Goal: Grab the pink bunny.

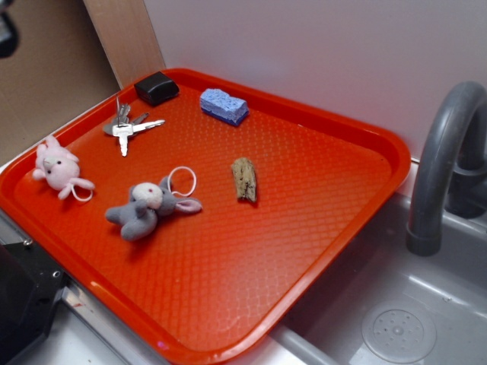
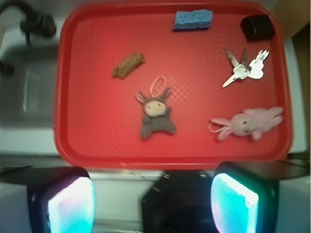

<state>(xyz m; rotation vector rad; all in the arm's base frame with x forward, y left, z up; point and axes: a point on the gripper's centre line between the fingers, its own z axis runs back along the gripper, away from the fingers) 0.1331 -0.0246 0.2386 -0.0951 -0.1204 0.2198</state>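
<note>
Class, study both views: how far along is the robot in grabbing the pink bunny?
Nothing looks done yet. The pink bunny lies untouched near the edge of the red tray, apart from the grey bunny. In hand: the gripper is open and empty, above the tray's near edge. Left: moving over the pink bunny, descending, closing on it and lifting.

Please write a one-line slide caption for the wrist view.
Open end effector hovers off the red tray, which holds the pink bunny, grey bunny, keys and blue sponge.
</note>
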